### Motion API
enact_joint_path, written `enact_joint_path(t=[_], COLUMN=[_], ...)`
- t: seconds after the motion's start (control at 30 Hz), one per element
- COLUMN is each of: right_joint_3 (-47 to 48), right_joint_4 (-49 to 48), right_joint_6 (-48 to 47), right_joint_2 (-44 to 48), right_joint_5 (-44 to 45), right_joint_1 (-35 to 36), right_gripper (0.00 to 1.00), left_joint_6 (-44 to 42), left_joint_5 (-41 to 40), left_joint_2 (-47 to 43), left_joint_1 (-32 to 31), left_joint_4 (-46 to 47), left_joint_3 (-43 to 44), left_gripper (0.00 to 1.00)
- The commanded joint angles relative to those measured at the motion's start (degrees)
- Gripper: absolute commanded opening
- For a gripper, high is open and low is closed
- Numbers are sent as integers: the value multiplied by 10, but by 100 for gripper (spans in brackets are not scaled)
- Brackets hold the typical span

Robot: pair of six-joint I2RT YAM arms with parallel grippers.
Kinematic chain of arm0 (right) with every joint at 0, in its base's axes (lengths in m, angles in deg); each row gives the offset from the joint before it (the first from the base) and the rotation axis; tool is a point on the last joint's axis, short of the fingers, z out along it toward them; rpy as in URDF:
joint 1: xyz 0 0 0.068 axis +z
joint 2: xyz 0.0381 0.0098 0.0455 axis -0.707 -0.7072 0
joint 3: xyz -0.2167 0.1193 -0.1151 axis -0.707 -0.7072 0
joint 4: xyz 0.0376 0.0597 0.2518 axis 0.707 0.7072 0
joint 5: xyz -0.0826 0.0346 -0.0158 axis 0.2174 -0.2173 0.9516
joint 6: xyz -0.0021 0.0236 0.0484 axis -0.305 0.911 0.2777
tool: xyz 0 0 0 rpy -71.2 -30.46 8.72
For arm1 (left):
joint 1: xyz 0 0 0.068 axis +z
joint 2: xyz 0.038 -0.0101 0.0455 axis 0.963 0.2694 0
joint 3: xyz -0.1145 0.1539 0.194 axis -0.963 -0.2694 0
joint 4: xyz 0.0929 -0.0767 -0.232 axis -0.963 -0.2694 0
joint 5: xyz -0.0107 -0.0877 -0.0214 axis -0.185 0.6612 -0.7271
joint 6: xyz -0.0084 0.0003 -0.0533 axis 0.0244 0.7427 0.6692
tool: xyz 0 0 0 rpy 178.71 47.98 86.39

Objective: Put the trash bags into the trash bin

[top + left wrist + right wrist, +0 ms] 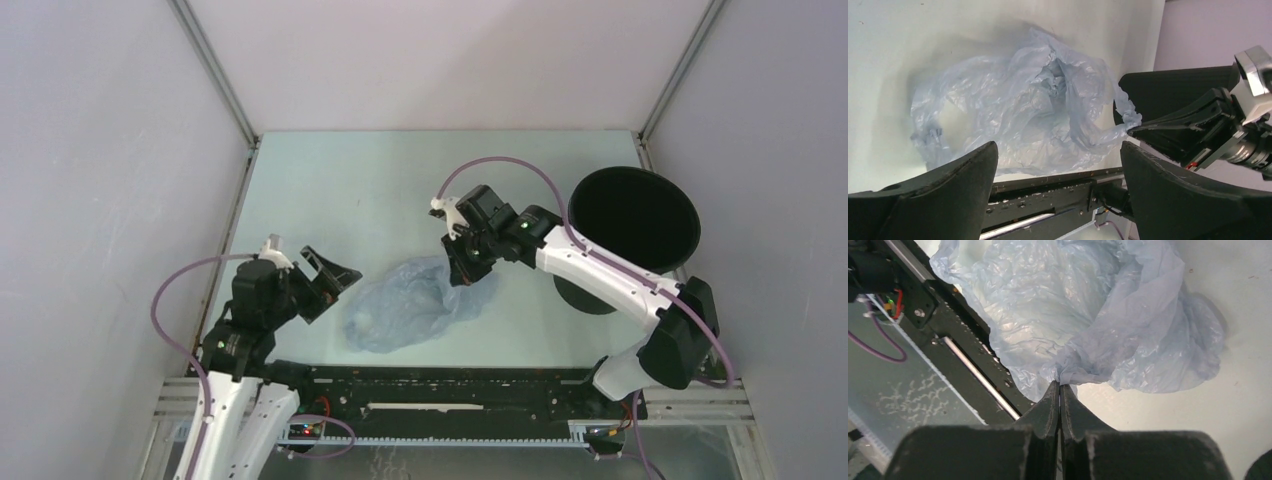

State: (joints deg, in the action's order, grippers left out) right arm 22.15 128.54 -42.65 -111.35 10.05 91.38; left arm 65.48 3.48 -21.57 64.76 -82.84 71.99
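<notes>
Black and pale blue-grey are the colours of the count: two arms, one trash bag, one trash bin, all on a pale table. At the left, the left arm rises from its base at the near edge and bends over the near-left part of the table. The left gripper points right toward the bag with its fingers spread wide, empty and touching nothing; its wrist view looks between them at the crumpled film. In the middle, the trash bag lies crumpled on the table near the front rail, wrinkled and translucent, with its right end drawn up off the surface into a twisted peak. The right gripper has its fingers pressed together on that peak, pinching a small gather of film at their tips, as its own wrist view shows. The right arm reaches left from its base, elbow bent, forearm passing in front of the bin. At the far right, the trash bin stands upright, its mouth open, well apart from the bag.
</notes>
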Motion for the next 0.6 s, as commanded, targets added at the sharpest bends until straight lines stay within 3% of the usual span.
enact_joint_path(t=[0.0, 0.1, 0.13, 0.2, 0.3, 0.33, 0.43, 0.57], right_joint_3=[33, 63, 64, 59, 51, 49, 41, -1], right_joint_4=[28, 91, 105, 114, 94, 87, 70, 10], right_joint_6=[42, 143, 173, 217, 258, 277, 338, 409], right_joint_2=[-16, -34, -38, -43, -33, -26, -19, -23], right_joint_5=[73, 134, 129, 136, 161, 172, 165, 52], right_joint_1=[16, 16, 18, 31, 48, 49, 37, -16], right_gripper=[14, 57, 67, 78, 98, 99, 100, 100], left_joint_6=[-15, -21, -22, -1, 120, 136, 119, 83], left_joint_5=[-17, -10, 5, 78, 174, 167, 129, 110], left_joint_2=[39, 42, 43, 54, 87, 95, 109, 117], left_joint_1=[2, 2, 2, 0, -20, -37, -66, -67], left_joint_4=[-29, -14, 11, 119, 358, 391, 374, 303], left_joint_3=[20, -10, -24, -73, -175, -186, -169, -140], left_gripper=[98, 100, 98, 94, 88, 86, 86, 94])
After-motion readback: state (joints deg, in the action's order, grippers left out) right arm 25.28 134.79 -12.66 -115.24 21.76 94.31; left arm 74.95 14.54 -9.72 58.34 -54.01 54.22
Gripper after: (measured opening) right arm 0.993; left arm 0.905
